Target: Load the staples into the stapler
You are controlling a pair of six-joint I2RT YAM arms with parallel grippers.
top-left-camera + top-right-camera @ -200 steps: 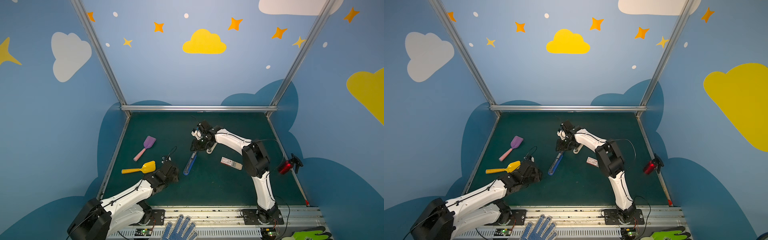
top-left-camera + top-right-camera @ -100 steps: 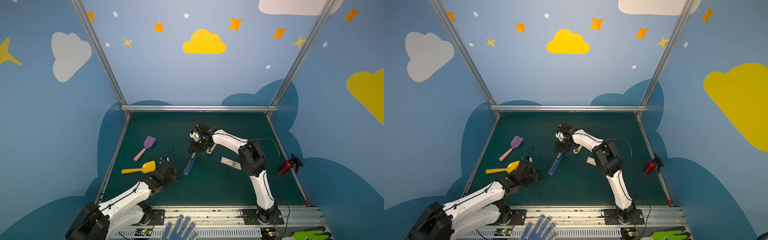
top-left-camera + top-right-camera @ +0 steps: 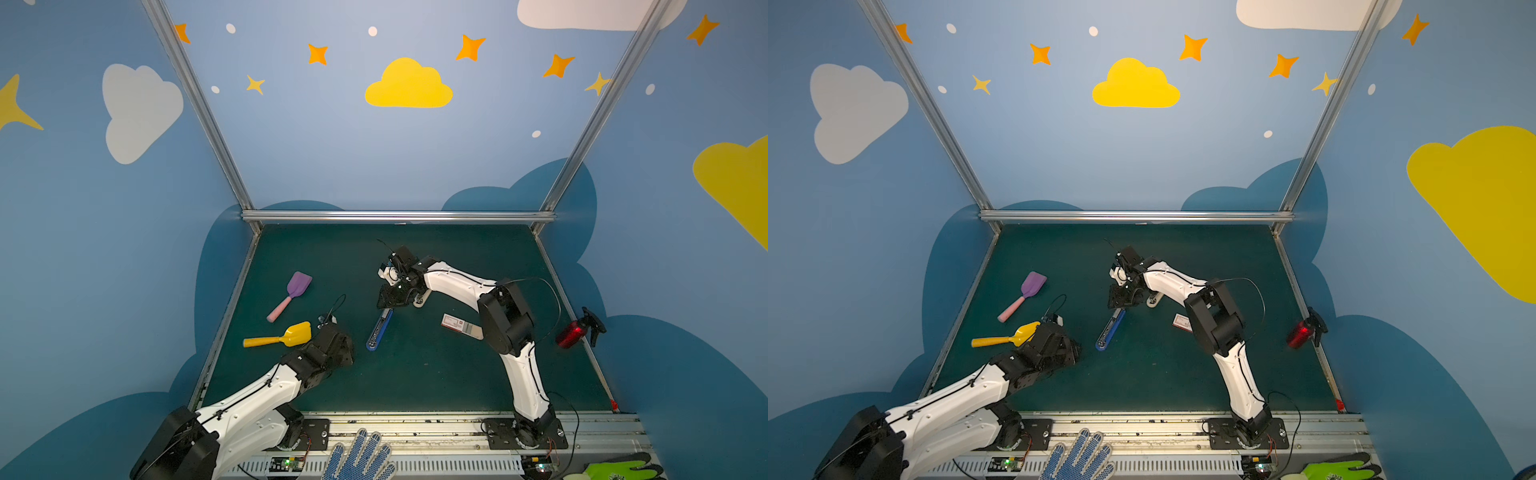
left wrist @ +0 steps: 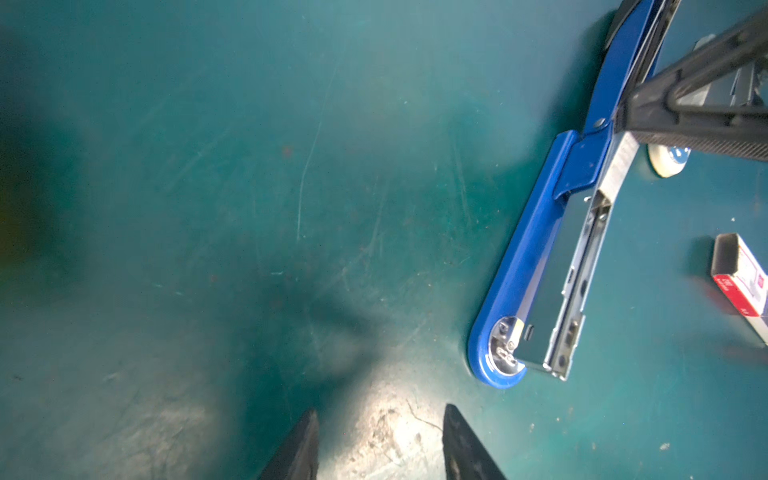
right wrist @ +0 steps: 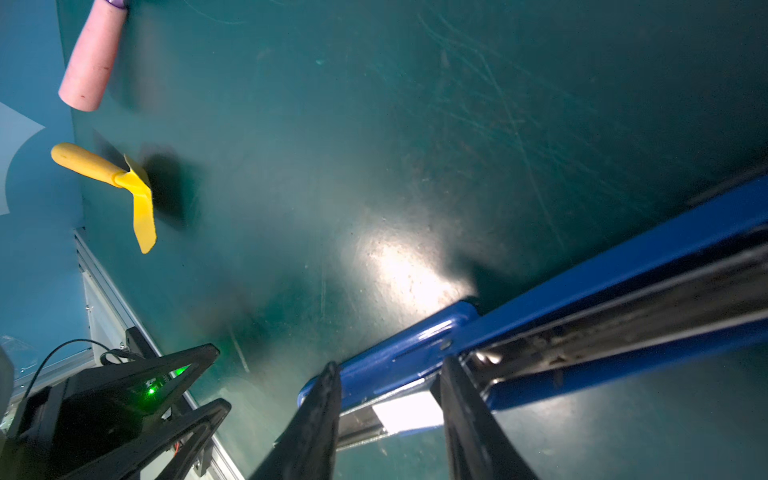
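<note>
Currently the staples, in their white box, lie flat on the mat, near the right side of the opened blue stapler. The right gripper straddles the stapler's far end with jaws partly apart; if it really clamps it, I cannot tell. The left gripper hovers near the stapler's near end, jaws apart and empty.

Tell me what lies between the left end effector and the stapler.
Nothing but bare green mat; the left wrist view shows it between the left end effector and the stapler.
</note>
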